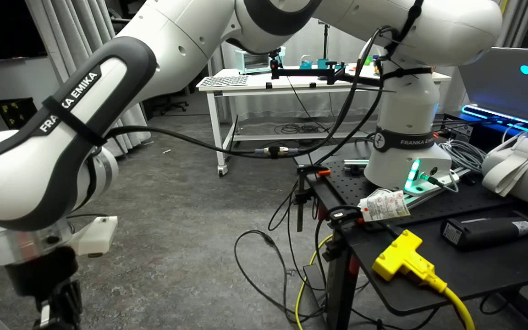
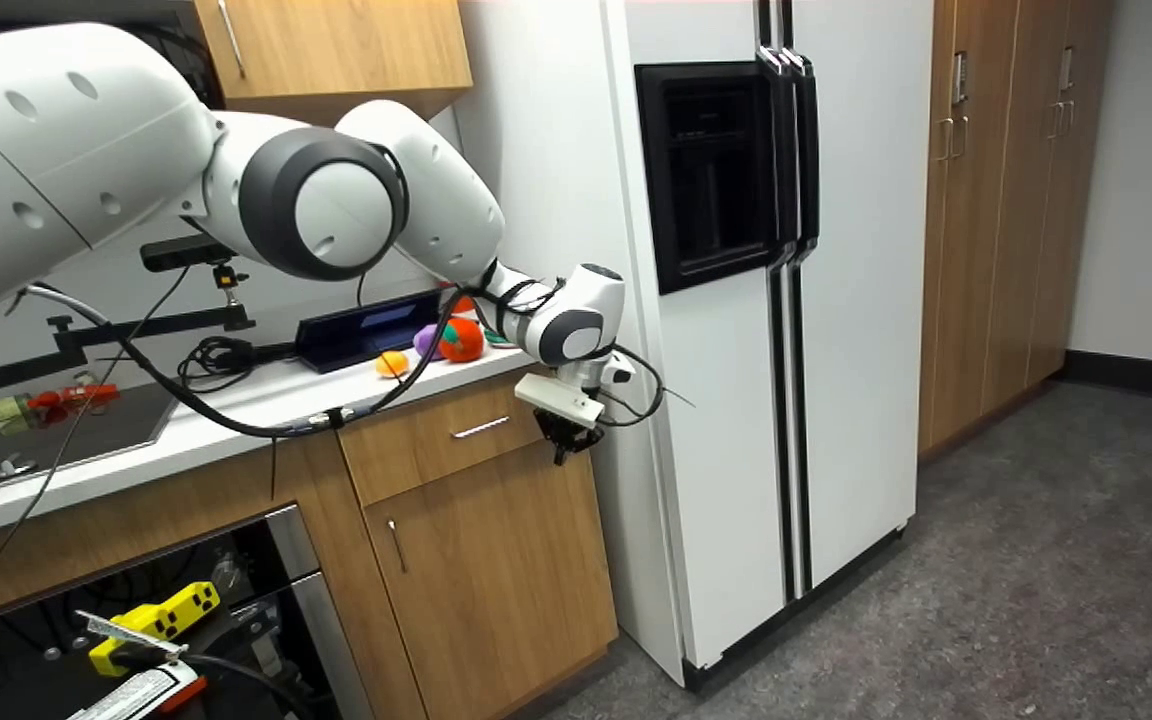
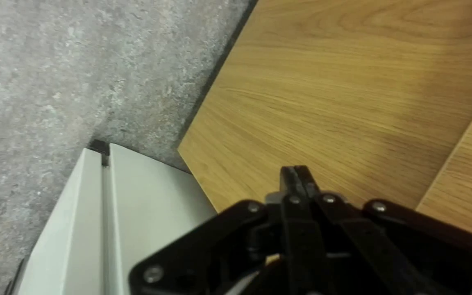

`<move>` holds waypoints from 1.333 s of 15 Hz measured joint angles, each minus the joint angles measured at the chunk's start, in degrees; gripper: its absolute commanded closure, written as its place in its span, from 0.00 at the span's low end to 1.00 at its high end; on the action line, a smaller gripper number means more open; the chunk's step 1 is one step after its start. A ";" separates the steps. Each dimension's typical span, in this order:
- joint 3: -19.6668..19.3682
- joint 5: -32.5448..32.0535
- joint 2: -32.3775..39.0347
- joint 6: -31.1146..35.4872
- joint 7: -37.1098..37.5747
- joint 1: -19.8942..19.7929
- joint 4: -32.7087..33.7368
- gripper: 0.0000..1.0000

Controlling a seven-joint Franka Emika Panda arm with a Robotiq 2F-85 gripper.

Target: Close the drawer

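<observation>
The drawer shows as a wood-grain front (image 2: pixel 426 440) with a silver bar handle (image 2: pixel 481 427) under the white counter. The front looks level with the cabinet, and the box behind it is hidden. In the wrist view the drawer front (image 3: pixel 471 176) appears at the right, past a seam. My gripper (image 2: pixel 563 455) is in front of the cabinet near the drawer's end beside the fridge. It points downward at the lower left in an exterior view (image 1: pixel 60 316). In the wrist view its fingertips (image 3: pixel 297 170) are together with nothing between them. I cannot tell whether it touches the wood.
A white fridge (image 2: pixel 576 200) stands close beside the gripper. A cabinet door (image 2: pixel 496 570) is below the drawer. The counter (image 2: pixel 286 405) holds toy fruit and a dark tablet-like device. The robot base stands on a black table (image 1: pixel 429 270) with a yellow power splitter (image 1: pixel 401 256). Cables hang along the arm.
</observation>
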 measured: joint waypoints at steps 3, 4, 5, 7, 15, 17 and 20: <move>-3.06 -0.80 -5.62 -0.59 0.00 -1.04 -5.95 1.00; -4.04 -0.84 -7.67 -0.61 0.00 -1.25 -8.38 1.00; -4.92 -0.95 -9.71 -0.61 0.00 -1.42 -10.90 1.00; -6.42 -1.09 -14.04 -0.61 0.00 -1.64 -16.19 1.00; -8.73 -3.44 -32.94 3.46 -0.23 -1.77 -37.46 1.00; -8.71 -3.62 -38.18 5.11 -0.26 -1.67 -43.14 1.00; -8.70 -3.85 -46.61 7.06 -0.26 -1.40 -51.78 1.00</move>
